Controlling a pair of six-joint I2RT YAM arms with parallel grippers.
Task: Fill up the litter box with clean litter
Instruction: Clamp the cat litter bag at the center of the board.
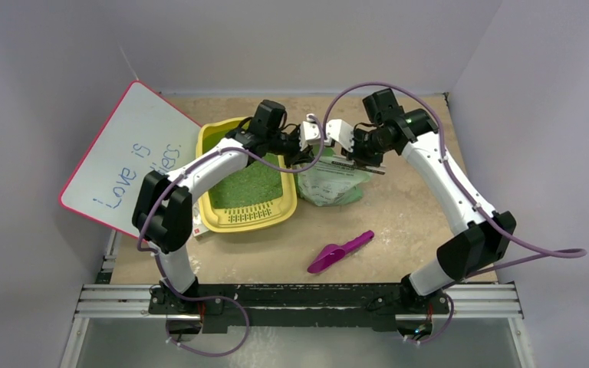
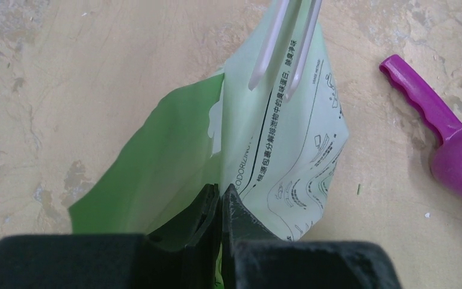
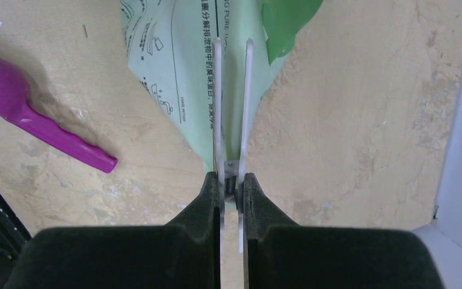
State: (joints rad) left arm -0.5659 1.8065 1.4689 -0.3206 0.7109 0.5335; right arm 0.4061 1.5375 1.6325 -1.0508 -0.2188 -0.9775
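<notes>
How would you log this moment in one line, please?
left gripper: shut on bag edge | right gripper: shut on white clip | litter box: green litter inside | purple scoop: on table

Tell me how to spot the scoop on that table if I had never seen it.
Start at the tan table and find the yellow litter box left of centre, with the pale green bag beside it. Closer to the table's near edge than the bag lies the scoop, touching nothing. It is the only bright purple thing there, long-handled with a hollow bowl at one end.
</notes>
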